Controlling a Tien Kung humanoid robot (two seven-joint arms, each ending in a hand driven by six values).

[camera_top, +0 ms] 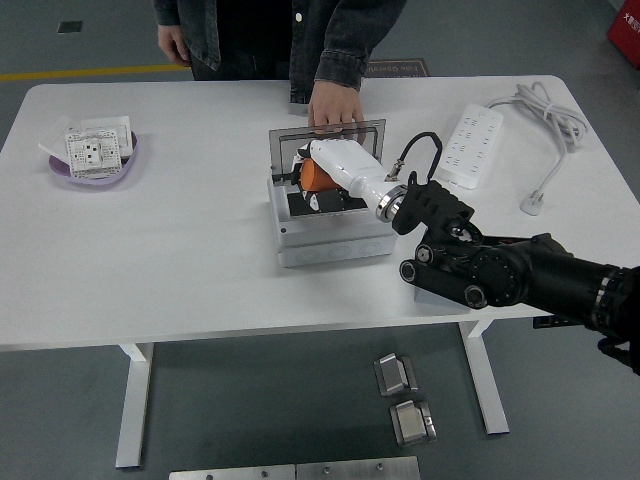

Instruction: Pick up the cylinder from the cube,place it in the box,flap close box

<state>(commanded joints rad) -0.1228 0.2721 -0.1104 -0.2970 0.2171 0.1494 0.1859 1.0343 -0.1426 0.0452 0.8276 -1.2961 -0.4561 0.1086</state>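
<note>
Right hand [318, 172] clasping orange cylinder [316, 177] inside open grey box [325, 235], mid-table; person's hand [334, 105] on raised lid [330, 135].

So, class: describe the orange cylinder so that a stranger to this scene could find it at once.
Start at the grey box in the middle of the white table, its lid standing open. Over the opening, the robot's white right hand grips the cylinder. It is the only orange thing on the table.
</note>
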